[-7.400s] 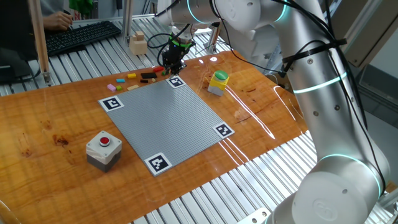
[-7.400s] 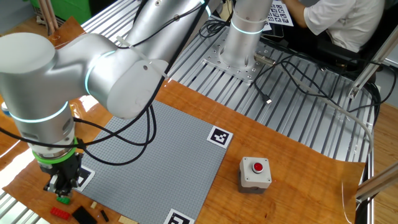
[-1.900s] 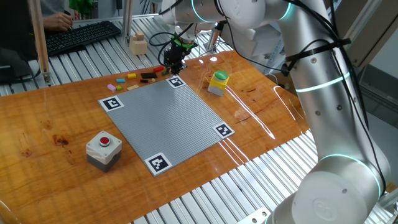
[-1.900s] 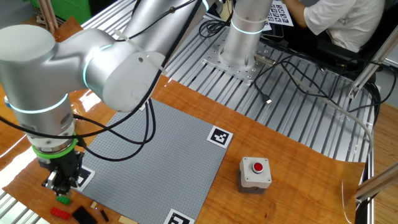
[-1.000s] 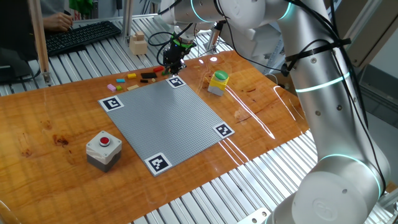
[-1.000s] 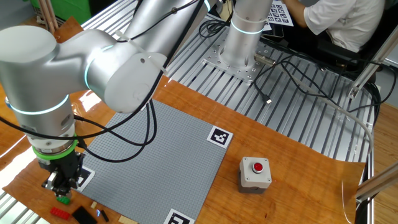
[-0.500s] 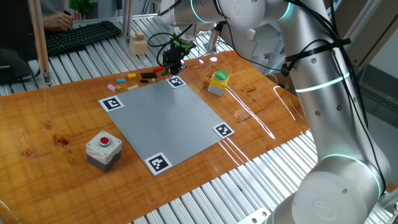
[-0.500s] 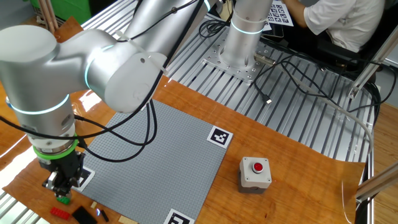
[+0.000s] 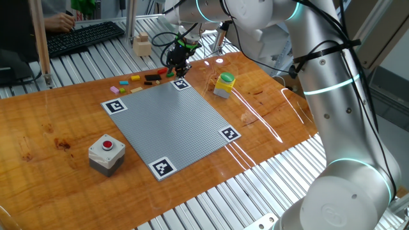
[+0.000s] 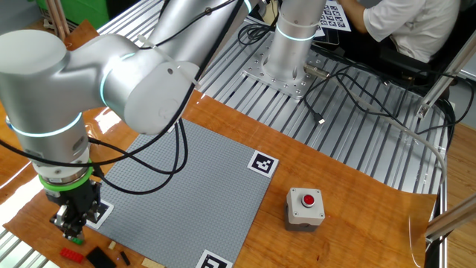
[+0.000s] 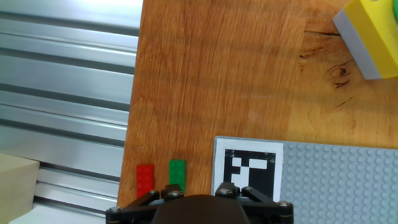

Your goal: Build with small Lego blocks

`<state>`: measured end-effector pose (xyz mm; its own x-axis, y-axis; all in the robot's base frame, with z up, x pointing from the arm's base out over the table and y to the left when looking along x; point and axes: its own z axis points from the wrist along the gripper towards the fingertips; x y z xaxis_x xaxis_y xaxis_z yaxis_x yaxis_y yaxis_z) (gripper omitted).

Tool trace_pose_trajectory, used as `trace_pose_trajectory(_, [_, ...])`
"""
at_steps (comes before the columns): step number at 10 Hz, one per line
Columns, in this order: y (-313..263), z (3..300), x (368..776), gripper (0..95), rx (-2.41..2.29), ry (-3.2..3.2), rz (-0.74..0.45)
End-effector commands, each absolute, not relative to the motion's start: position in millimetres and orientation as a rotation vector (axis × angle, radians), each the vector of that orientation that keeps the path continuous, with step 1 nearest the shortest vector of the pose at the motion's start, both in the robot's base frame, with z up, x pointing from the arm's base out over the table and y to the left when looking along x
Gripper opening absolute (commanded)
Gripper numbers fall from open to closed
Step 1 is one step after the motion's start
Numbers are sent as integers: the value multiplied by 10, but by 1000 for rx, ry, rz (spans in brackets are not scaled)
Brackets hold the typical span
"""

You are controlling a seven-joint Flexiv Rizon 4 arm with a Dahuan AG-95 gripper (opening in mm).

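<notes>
The claw has risen a little and its fingers have opened wider over the last second; the bricks sit where they did. We count one grey studded baseplate (image 9: 173, 123) on the wooden counter (image 9: 57, 128), with four black-and-white marker squares at its corners. We count one grey button box (image 9: 105, 154) with a red button, one yellow container (image 9: 223, 85) with a green top, and one pale wooden block (image 9: 142, 45) out on the metal slats. Past the baseplate's far edge lies a loose row of small bricks (image 9: 135, 83) in pink, yellow, blue, red and black; we cannot count them surely. In the hand view two show clearly: one red brick (image 11: 145, 180) and one green brick (image 11: 176, 173), side by side, flat on the wood, their long axes parallel and running along the counter's edge. The claw (image 9: 177, 71) points straight down right over the green brick, beside the corner marker (image 11: 249, 168). We cannot tell how far its fingers are parted, nor whether they grip the brick.
</notes>
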<state>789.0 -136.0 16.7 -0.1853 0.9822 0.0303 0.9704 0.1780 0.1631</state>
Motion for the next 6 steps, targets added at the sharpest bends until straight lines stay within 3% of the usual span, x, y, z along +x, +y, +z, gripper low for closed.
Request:
trace_pose_trajectory(1, [-1349, 184, 7885, 190, 1952, 2351, 219])
trace_pose_trajectory(2, [-1349, 184, 7885, 190, 1954, 2353, 218])
trace_pose_trajectory(3, [-1343, 188, 7886, 380, 1949, 2360, 212])
trace_pose_trajectory(4, [-1341, 199, 7887, 380, 1931, 2373, 203])
trace_pose_trajectory(5, [-1339, 214, 7887, 190, 1934, 2389, 190])
trace_pose_trajectory(6, [-1338, 242, 7887, 190, 1925, 2418, 181])
